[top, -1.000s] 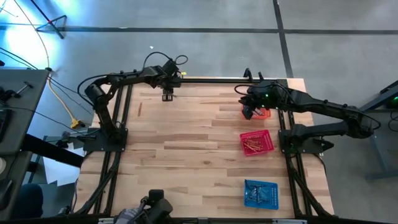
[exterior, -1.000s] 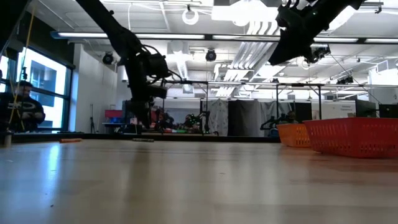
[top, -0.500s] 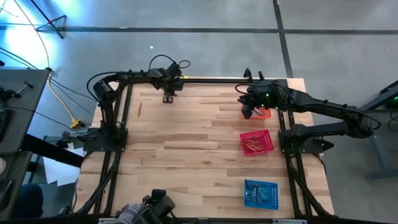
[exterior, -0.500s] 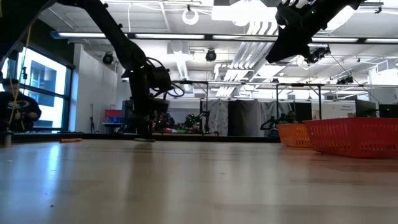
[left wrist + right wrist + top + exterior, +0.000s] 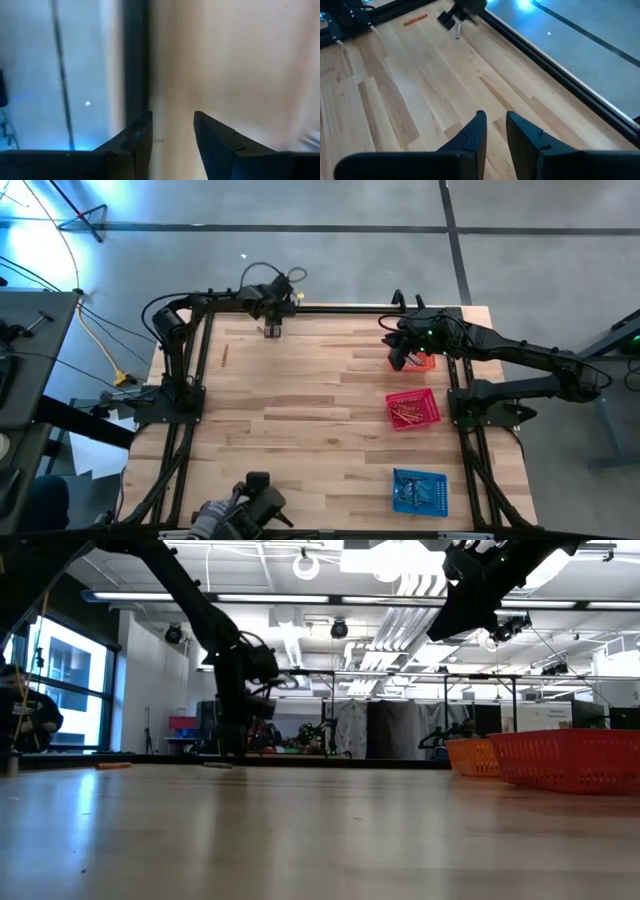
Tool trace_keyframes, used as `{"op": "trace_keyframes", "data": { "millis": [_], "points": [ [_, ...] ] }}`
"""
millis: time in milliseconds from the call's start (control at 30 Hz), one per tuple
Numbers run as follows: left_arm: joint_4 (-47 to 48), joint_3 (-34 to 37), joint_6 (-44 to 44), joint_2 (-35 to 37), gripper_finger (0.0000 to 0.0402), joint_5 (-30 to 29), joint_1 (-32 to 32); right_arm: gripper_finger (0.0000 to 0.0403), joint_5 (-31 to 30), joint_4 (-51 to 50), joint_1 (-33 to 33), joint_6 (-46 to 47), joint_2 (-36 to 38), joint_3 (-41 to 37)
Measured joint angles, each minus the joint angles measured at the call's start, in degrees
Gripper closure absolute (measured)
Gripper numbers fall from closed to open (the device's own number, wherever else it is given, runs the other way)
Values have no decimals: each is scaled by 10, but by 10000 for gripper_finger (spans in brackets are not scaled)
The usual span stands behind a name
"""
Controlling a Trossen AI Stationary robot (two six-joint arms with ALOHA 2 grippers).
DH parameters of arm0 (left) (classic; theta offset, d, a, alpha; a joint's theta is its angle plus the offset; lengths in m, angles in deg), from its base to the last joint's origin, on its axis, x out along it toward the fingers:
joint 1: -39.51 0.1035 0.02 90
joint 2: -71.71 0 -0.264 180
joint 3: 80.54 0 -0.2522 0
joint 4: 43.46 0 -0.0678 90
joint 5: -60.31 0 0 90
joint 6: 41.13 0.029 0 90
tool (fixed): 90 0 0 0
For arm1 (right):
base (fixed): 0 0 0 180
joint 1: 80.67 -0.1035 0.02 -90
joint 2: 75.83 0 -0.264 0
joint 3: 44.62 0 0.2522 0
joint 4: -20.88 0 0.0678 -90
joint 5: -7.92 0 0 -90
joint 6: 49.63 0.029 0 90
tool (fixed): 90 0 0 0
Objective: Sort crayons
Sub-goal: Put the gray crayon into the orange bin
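Reaching the left gripper point(image 5: 271, 331) down low at the far edge of the wooden table point(image 5: 300, 430), just beside the dark frame rail point(image 5: 135, 55); showing its fingers point(image 5: 215, 145) standing well apart in the left wrist view, with only bare wood between them and nothing held; appearing in the low view as a dark arm dropping straight to the tabletop.

Hanging the right gripper point(image 5: 400, 361) high over the orange basket point(image 5: 424, 363) at the table's far right corner; showing its fingers point(image 5: 475, 137) parted by a narrow gap, with pale boards visible through it and nothing clamped.

Showing one orange crayon point(image 5: 224, 355) lying alone on the boards toward the left side, near the left arm's base and well apart from both grippers; catching it again at the far end of the table in the right wrist view, beyond the left gripper.

Showing a heap of crayons point(image 5: 405, 416) resting inside the red basket point(image 5: 432, 402), midway along the right edge; showing thin sticks point(image 5: 412, 494), seemingly grey though hard to make out from above, sitting in the blue basket point(image 5: 440, 480) at the near right corner.

Catching a person point(image 5: 20, 720) standing at the left edge of the low view, in the room beyond the table.
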Motion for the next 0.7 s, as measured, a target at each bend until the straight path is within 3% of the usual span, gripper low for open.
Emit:
{"op": "trace_keyframes", "data": {
  "millis": [200, 333, 500, 700],
  "points": [
    [74, -78, -17, 1, 266, 19, -3, 334, 0, -4, -1, 4, 0, 0],
    [208, -116, -20, 2, 266, 21, -4, 334, 0, -5, -1, 4, 0, 0],
    [389, -110, -44, 2, 266, 27, 4, 334, 0, -13, -1, 1, 0, 0],
    [362, -77, -38, 2, 266, 26, 5, 334, 0, -3, -1, -11, 0, 0]
  ]
}}
